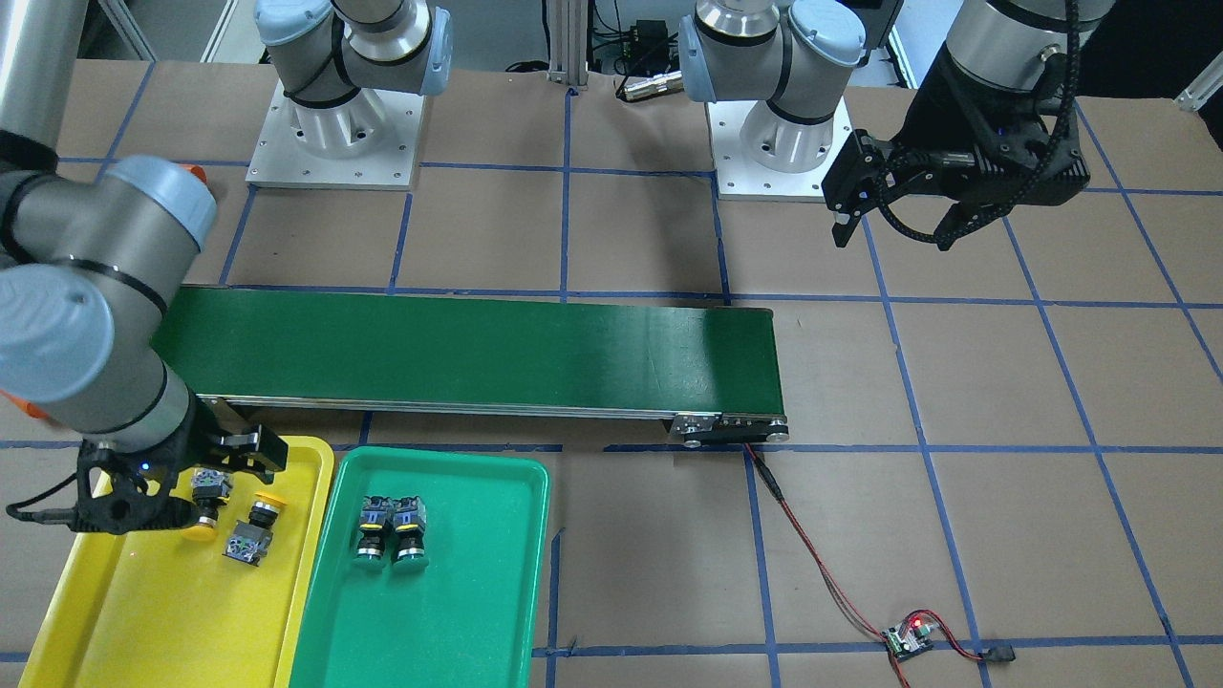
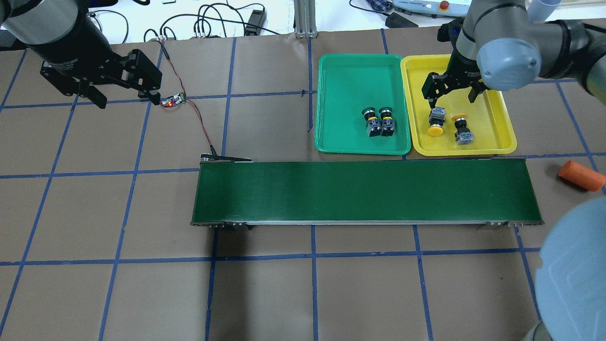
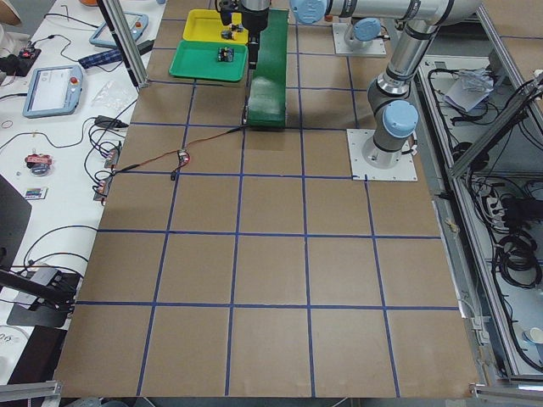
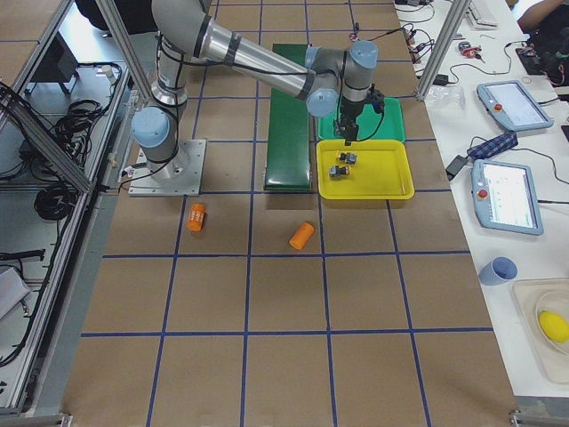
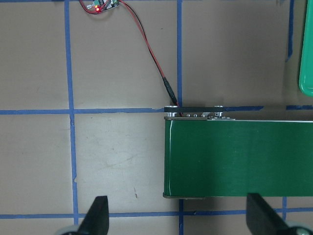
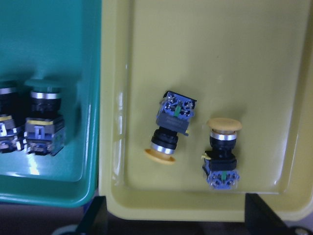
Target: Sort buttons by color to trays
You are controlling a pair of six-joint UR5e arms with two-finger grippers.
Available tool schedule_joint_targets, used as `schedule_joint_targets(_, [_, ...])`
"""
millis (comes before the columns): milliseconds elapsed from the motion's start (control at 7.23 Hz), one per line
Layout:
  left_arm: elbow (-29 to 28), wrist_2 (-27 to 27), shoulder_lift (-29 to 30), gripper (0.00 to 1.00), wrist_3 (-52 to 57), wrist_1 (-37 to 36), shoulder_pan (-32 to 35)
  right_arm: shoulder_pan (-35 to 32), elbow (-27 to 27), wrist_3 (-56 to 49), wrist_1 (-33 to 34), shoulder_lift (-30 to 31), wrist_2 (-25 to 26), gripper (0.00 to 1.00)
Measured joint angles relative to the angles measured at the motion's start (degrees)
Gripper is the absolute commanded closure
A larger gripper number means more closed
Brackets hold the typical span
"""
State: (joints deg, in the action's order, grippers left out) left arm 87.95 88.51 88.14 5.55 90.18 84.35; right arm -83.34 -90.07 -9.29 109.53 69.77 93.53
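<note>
Two yellow buttons (image 2: pixel 435 122) (image 2: pixel 461 129) lie on their sides in the yellow tray (image 2: pixel 502 109). In the right wrist view they (image 6: pixel 168 132) (image 6: pixel 222 154) lie apart from each other. Two green buttons (image 2: pixel 370 122) (image 2: pixel 386 121) lie side by side in the green tray (image 2: pixel 350 80). My right gripper (image 2: pixel 452 97) hangs open just above the yellow tray, over the nearer yellow button, with nothing between its fingers (image 6: pixel 95 218). My left gripper (image 2: pixel 127 100) is open and empty, high over the table's far left, away from both trays.
A long dark green conveyor belt (image 2: pixel 364 192) runs across the table in front of the trays. An orange cylinder (image 2: pixel 581 176) lies at its right end. A small circuit board (image 2: pixel 173 100) with a red light and wires lies near the left gripper.
</note>
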Motion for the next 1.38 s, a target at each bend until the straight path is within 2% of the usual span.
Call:
schedule_joint_targets(415, [0.0,0.0,0.0,0.00,0.0,0.0,0.0,-7.4,-0.2,11.4,-18.2,14.6,0.0,0.00])
schedule_joint_targets(691, [0.0,0.0,0.0,0.00,0.2,0.0,0.0,-9.7,-1.5,13.5,-25.9,23.0,-0.2,0.00])
schedule_joint_targets(968, [0.0,0.0,0.0,0.00,0.3,0.0,-0.1,-9.6,-5.6,12.3,-27.7,29.1,-0.4,0.00])
schedule_joint_targets(1383, [0.0,0.0,0.0,0.00,0.2,0.0,-0.1,-8.9,-10.5,11.9,-25.5,30.9,-0.6,0.00])
